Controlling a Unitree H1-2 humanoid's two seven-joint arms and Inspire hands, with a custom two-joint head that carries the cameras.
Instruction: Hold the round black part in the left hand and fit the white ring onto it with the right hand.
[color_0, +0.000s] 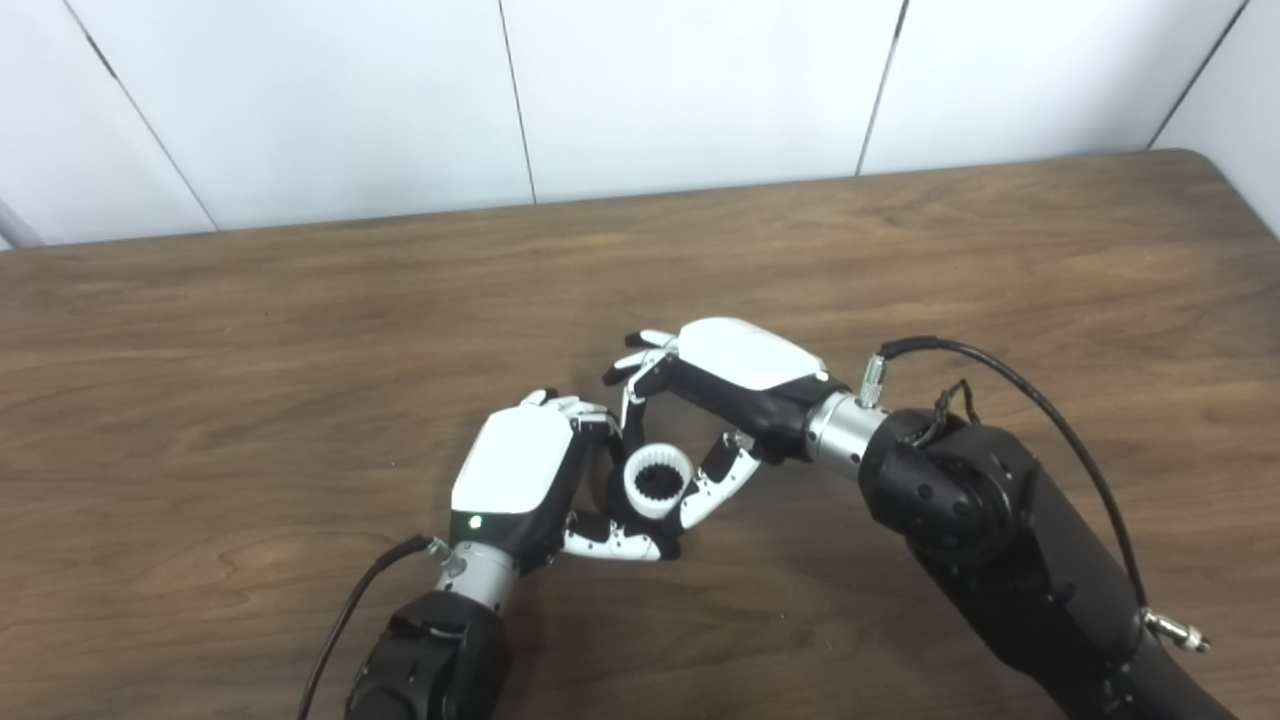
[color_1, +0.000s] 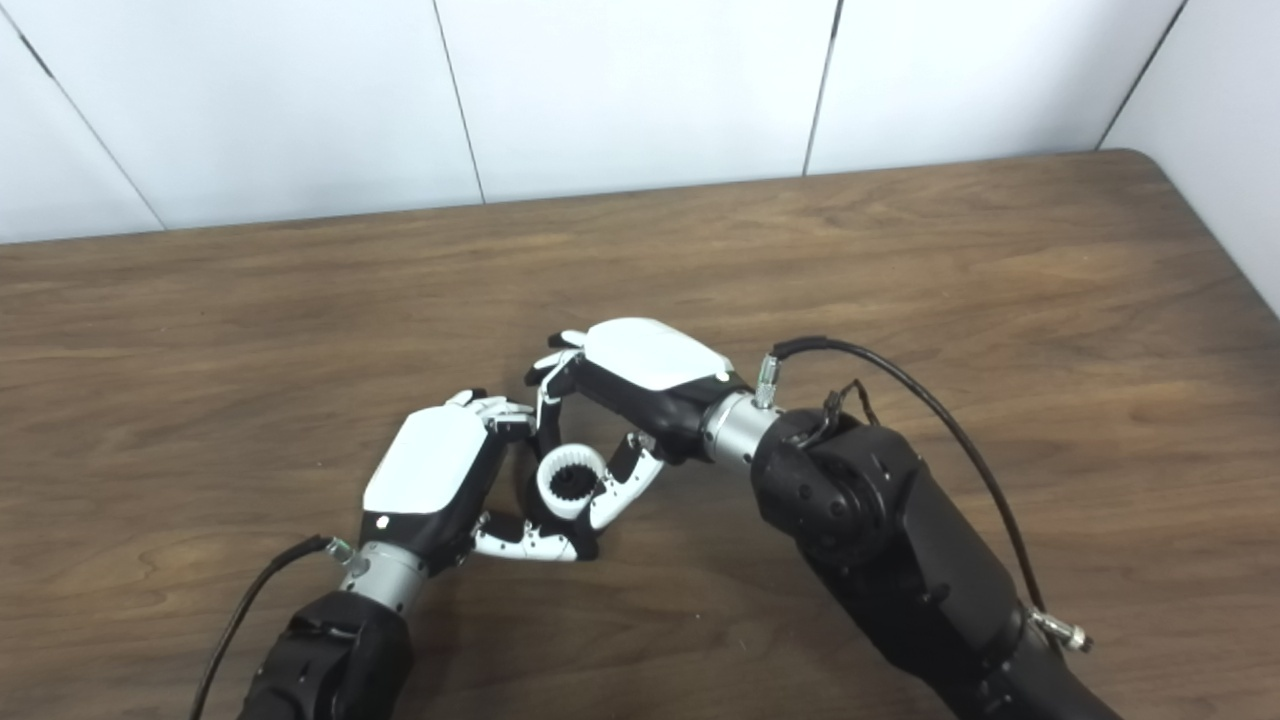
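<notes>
A white ring (color_0: 657, 481) with a toothed inner edge sits over a black part (color_0: 658, 487), between both hands above a wooden table (color_0: 300, 350). The left hand (color_0: 520, 470) grasps the part from its left; the right hand (color_0: 735, 385) pinches the ring from its right. Fingers hide only the edges of the part.

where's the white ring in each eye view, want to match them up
Left eye view: the white ring sits just below picture centre, between the left hand and the right hand.
Right eye view: the ring is left of centre, at about the same height, between the same hands.
Shared landmark: the table's far right corner, rounded, at the upper right in both.
</notes>
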